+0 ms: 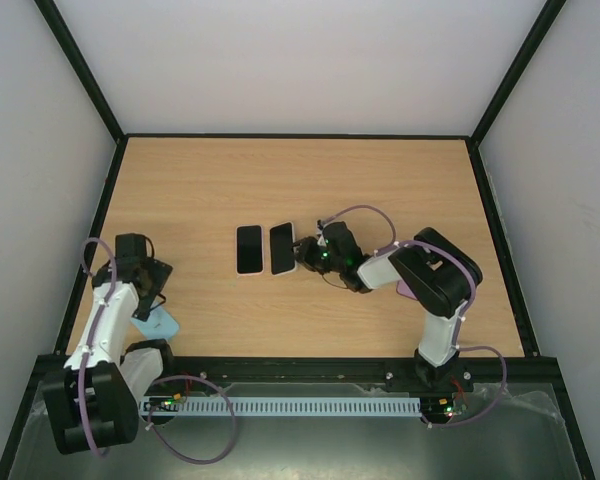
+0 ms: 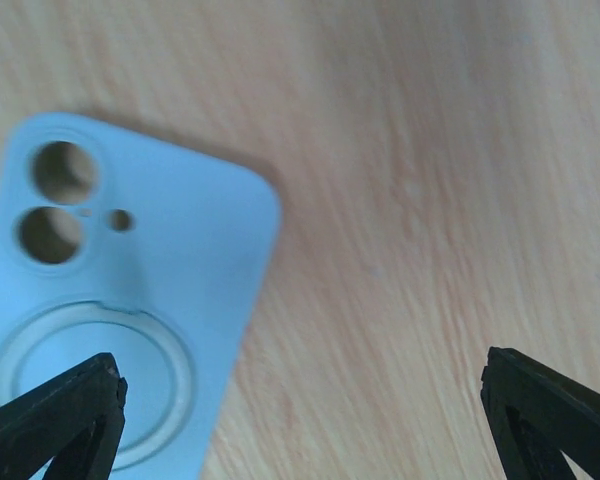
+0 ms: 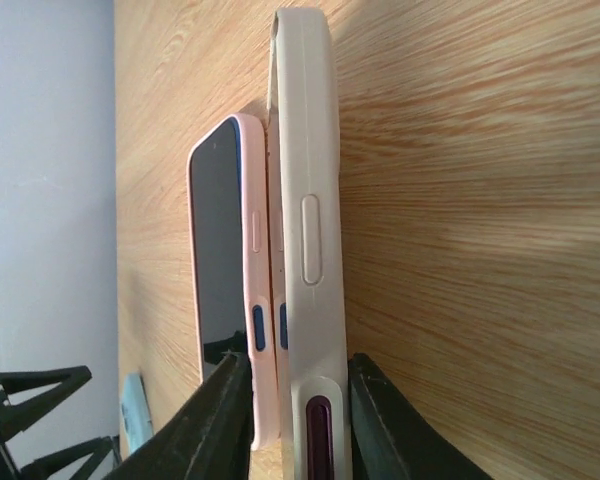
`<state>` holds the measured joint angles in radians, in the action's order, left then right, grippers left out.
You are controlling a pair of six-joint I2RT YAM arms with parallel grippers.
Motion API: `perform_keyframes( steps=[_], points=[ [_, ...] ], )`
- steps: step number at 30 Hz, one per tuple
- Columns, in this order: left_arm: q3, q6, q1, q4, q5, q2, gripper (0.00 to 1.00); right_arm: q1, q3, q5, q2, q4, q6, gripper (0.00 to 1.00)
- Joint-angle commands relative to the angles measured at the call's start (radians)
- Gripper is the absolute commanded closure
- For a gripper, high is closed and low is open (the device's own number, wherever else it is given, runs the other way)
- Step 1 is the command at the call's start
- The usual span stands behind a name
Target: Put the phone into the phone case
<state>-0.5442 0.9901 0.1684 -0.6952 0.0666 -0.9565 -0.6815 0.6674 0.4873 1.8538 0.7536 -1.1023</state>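
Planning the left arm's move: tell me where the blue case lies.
The blue case lies near-left on the table, right beside the left arm, partly under the left hand.

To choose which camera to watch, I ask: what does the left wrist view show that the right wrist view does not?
Only left wrist: the back of the light blue case, with camera holes and ring, below the open left gripper. Only right wrist: a pink-edged phone beside a cream case, whose near end sits between the fingers of the right gripper. Both: the wooden table.
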Motion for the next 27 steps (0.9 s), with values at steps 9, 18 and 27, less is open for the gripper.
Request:
perform_keyframes(
  steps=[9, 18, 27],
  points=[
    [-0.030, 0.120, 0.062, -0.108, 0.200, -0.013, 0.00, 0.010, 0.038, -0.093, -0.176, -0.255, 0.107, 0.24],
    [-0.013, 0.140, 0.065, -0.110, 0.223, -0.039, 0.01, 0.010, 0.000, -0.146, -0.355, -0.373, 0.138, 0.02],
    [0.012, 0.156, 0.051, -0.086, 0.218, -0.054, 0.01, 0.010, -0.029, -0.168, -0.459, -0.425, 0.152, 0.03]
  ],
)
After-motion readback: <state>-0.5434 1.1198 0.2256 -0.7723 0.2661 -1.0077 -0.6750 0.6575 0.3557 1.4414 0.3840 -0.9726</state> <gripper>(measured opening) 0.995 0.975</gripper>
